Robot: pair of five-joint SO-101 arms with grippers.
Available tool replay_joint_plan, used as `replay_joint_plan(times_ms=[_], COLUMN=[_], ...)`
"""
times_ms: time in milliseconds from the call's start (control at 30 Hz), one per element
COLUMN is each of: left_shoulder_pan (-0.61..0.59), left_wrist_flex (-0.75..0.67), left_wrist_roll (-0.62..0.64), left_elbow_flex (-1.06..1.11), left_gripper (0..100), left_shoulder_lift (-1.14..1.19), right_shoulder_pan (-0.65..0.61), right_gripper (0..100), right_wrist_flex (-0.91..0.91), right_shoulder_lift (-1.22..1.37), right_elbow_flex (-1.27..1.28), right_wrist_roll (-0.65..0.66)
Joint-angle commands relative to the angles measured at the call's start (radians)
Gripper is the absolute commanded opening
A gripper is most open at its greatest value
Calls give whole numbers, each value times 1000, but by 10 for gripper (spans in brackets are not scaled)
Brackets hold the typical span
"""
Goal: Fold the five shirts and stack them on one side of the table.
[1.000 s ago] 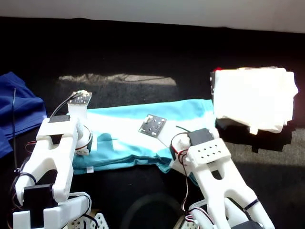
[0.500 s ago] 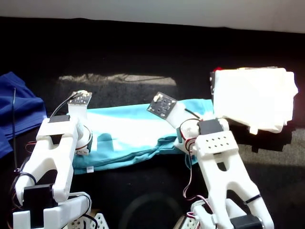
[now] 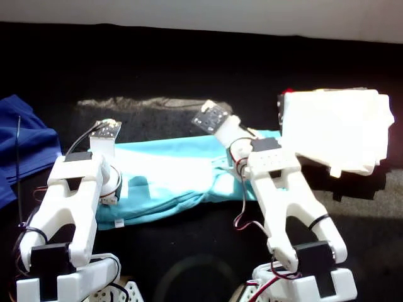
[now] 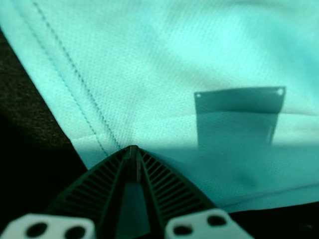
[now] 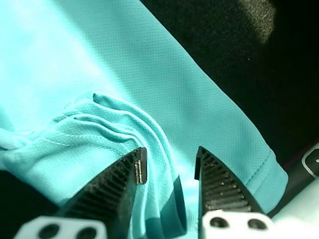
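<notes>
Two claws: left claw [image 4: 132, 151] closed (maybe pinching teal shirt [image 4: 199, 50]), right claw [image 5: 170, 158] open.

I log a turquoise shirt [image 3: 170, 173] spread mid-worktop, one end bunched. A white folded pile [image 3: 334, 129] lies by the right edge, and a navy shirt [image 3: 22, 141] is crumpled at the left edge.

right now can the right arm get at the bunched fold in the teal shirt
Probably yes. The right gripper is open and sits just over the bunched fold of the teal shirt. Nothing lies between its fingertips and the cloth, so the way looks free.
</notes>
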Motion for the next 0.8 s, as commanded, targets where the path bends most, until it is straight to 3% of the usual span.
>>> replay_joint_plan(times_ms=[0, 200, 367, 467, 767], left_shoulder_pan=[-1, -1, -1, -1, -1], left_wrist_flex=[-6, -8, -8, -8, -9], left_wrist_roll=[8, 8, 8, 6, 5], left_elbow_flex=[8, 8, 8, 8, 8], left_gripper=[9, 9, 9, 9, 9], left_shoulder_lift=[13, 13, 13, 13, 13], right_shoulder_pan=[25, 117, 150, 143, 39], right_gripper=[166, 159, 131, 2, 6], right_wrist_flex=[-16, 10, 246, 417, 687], right_shoulder_lift=[28, 33, 33, 33, 35], right_elbow_flex=[-96, -191, -320, -421, -489], right_wrist_roll=[-25, -175, -221, -256, -325])
